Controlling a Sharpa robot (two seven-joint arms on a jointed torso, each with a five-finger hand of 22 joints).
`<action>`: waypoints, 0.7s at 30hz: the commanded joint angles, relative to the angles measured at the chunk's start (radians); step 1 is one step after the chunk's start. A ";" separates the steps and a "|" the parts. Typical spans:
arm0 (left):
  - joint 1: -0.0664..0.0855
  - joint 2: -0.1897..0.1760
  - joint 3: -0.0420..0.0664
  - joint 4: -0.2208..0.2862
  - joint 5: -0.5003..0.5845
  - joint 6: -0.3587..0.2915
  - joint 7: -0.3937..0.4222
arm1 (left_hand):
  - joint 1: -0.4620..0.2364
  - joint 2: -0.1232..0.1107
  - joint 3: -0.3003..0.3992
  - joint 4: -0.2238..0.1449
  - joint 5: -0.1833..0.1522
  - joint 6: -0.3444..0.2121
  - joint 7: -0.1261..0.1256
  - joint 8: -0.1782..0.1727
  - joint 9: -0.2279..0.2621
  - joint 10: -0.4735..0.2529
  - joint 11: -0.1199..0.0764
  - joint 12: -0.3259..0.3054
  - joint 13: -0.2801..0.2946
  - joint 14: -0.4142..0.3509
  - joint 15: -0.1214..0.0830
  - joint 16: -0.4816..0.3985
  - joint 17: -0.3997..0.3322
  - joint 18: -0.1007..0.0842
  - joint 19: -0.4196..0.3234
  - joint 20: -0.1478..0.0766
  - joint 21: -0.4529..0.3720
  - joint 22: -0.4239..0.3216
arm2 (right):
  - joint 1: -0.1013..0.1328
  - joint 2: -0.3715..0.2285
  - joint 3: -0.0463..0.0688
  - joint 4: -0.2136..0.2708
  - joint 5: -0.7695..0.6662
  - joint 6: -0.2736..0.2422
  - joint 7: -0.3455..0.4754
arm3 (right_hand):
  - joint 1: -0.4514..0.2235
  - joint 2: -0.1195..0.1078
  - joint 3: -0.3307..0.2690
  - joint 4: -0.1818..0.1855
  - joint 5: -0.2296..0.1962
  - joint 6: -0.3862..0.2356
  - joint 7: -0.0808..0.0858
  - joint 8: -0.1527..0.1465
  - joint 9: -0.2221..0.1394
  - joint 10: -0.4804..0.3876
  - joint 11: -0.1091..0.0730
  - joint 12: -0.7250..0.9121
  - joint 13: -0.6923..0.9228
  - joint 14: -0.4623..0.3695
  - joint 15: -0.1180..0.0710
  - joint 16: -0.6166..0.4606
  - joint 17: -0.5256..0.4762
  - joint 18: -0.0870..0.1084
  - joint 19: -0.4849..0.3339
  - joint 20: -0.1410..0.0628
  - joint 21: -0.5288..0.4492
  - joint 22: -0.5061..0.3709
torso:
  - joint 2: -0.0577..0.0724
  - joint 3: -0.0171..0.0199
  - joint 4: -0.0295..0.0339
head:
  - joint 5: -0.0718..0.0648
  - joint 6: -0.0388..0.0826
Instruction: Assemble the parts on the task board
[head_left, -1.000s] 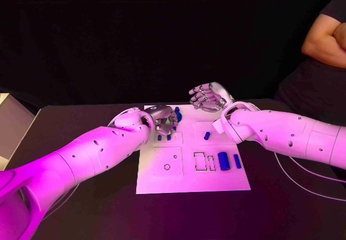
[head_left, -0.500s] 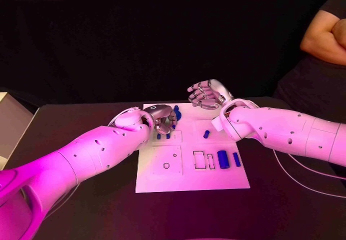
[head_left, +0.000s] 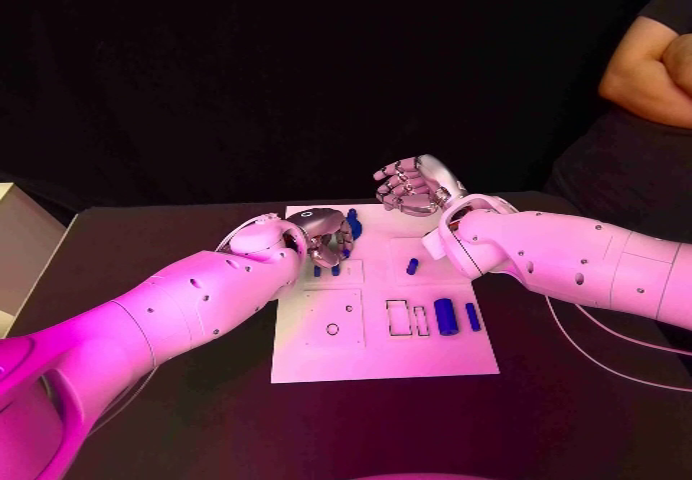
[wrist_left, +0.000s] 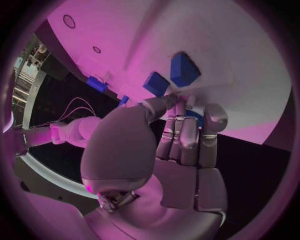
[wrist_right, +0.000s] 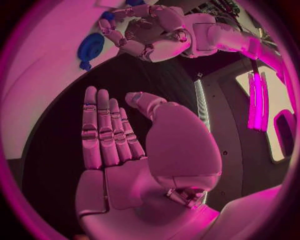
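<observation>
The task board (head_left: 382, 350) is a white plate lying flat in the middle of my black bench (head_left: 173, 400), cut with small outlined slots and round holes. Small blue parts sit on it: two (head_left: 456, 317) side by side near its right edge, one (head_left: 413, 266) alone in the middle, a tall one (head_left: 353, 222) at the far end. I can read no writing on it. My left hand (head_left: 326, 238) is down at the board's far left corner, fingers (wrist_left: 187, 131) curled among blue parts (wrist_left: 172, 75); whether they grip one I cannot tell. My right hand (head_left: 415, 187) hangs above the far edge, fingers (wrist_right: 100, 127) straight, apart from the thumb, holding nothing. Bare bench lies all round the board.
</observation>
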 joint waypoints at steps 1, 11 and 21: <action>-0.006 0.000 -0.004 0.001 0.019 -0.016 0.018 | -0.003 0.008 0.000 -0.006 -0.002 0.008 0.000 -0.001 0.001 0.013 -0.001 -0.021 -0.008 0.007 0.000 0.002 -0.008 -0.016 0.007 -0.003 0.007 0.005 | 0.000 0.001 0.001 0.002 -0.002 0.008 0.012 | -0.006 0.005 0.003 -0.005 0.006 0.003 0.012 0.001 -0.001 -0.004 0.001 -0.006 -0.001 -0.004 0.000 -0.004 -0.001 -0.006 -0.007 0.001 -0.006 -0.001 | 0.000 -0.0006 0.0002 | 0.001 0.002; -0.008 -0.007 -0.004 0.004 0.053 -0.058 0.034 | -0.019 0.010 -0.011 -0.010 -0.002 0.028 0.000 -0.013 0.002 0.067 -0.003 -0.089 -0.034 0.023 -0.003 0.007 -0.002 -0.023 0.026 -0.005 0.032 0.024 | 0.000 0.003 0.001 0.001 -0.002 0.012 0.011 | -0.006 0.005 0.003 -0.005 0.006 0.003 0.012 0.001 -0.001 -0.004 0.001 -0.006 -0.001 -0.004 0.000 -0.004 -0.001 -0.006 -0.007 0.001 -0.006 -0.001 | 0.000 -0.0012 0.0001 | 0.002 0.005; -0.010 -0.023 -0.002 0.026 0.116 -0.085 0.037 | -0.030 0.007 -0.018 -0.006 -0.002 0.031 0.003 -0.021 0.002 0.082 0.000 -0.117 -0.042 0.025 -0.001 0.006 -0.008 -0.023 0.027 -0.004 0.031 0.023 | 0.000 0.003 0.001 -0.001 -0.002 0.014 0.010 | -0.007 0.006 0.003 -0.005 0.006 0.004 0.013 0.001 -0.001 -0.002 0.001 -0.006 -0.003 -0.002 0.001 -0.007 -0.003 -0.006 -0.007 0.001 -0.005 -0.001 | 0.000 -0.0015 0.0002 | 0.002 0.010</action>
